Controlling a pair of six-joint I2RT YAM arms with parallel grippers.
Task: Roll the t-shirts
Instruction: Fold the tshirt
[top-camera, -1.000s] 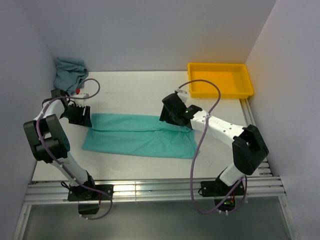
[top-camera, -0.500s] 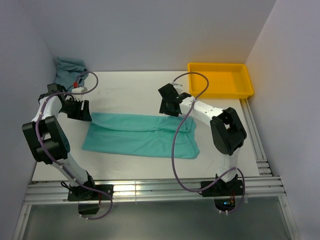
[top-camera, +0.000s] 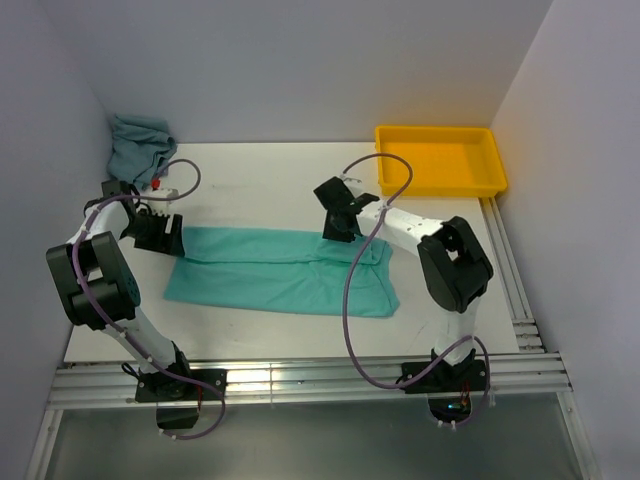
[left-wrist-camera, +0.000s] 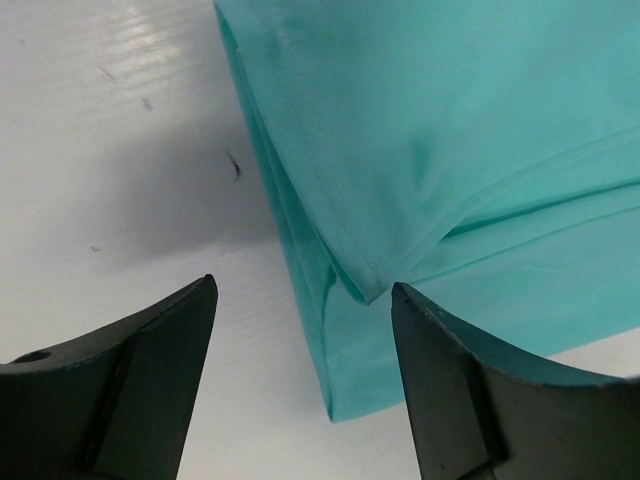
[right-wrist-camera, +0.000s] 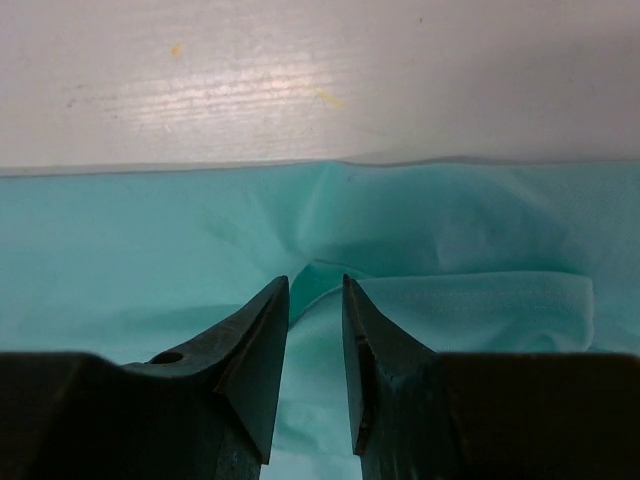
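While left pincer (left-wrist-camera: 302, 288) gapes and right pincer (right-wrist-camera: 315, 280) seems near-closed, mint t-shirt (top-camera: 280, 270) lies folded flat.

No text, label, brand, number or sign can be read anywhere in these views, neither on the shirts nor on the arms, tray or surface.

Plain mint-green cloth t-shirt (top-camera: 280, 272); duller blue-grey teal crumpled t-shirt (top-camera: 135, 145) at 10 o'clock; yellow plastic rectangular tray (top-camera: 440, 187) at 1 o'clock.
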